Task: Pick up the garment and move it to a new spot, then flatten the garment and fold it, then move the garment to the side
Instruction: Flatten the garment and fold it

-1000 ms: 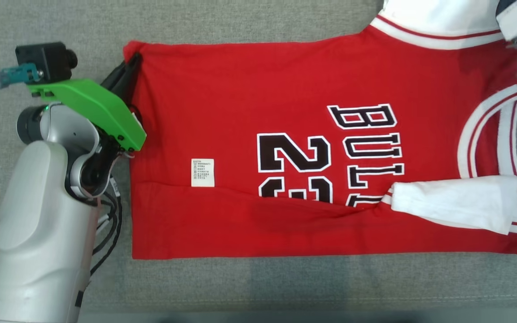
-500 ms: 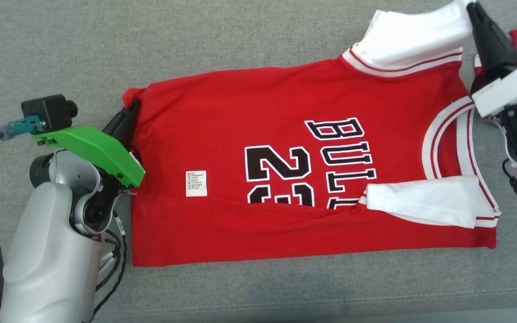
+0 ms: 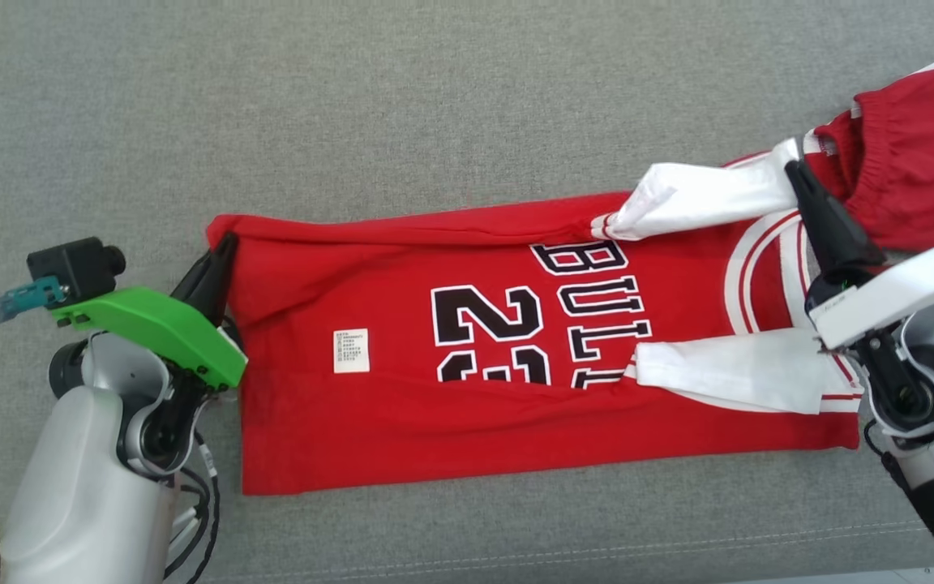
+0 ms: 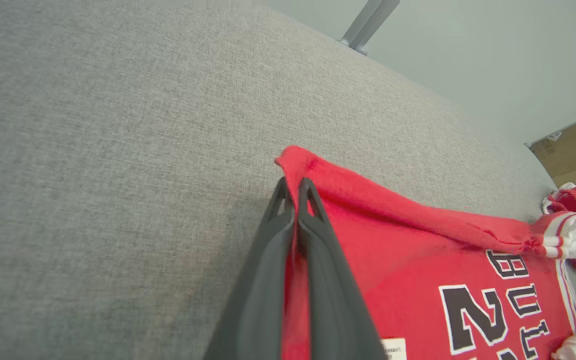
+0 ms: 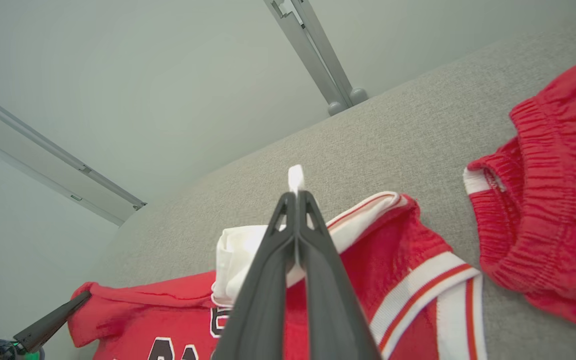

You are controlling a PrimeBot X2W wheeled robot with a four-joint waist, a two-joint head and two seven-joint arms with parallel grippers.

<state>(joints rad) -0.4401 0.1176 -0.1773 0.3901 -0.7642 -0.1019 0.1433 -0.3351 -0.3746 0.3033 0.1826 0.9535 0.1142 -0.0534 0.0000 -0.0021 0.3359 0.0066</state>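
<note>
- Red Bulls jersey lies lengthwise on the grey fabric counter, its far edge rolled inward
- Left tool is clamped on the far hem corner
- Right tool is clamped on the far white sleeve
- Red shorts lie beside the collar end

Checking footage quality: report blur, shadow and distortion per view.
Head view: even light, no glare, jersey print sharp. Left wrist view: left gripper softens near the lens, shadow on the grey fabric beside it. Right wrist view: wide angle curves the fabric's edge; shorts sharp.
</note>
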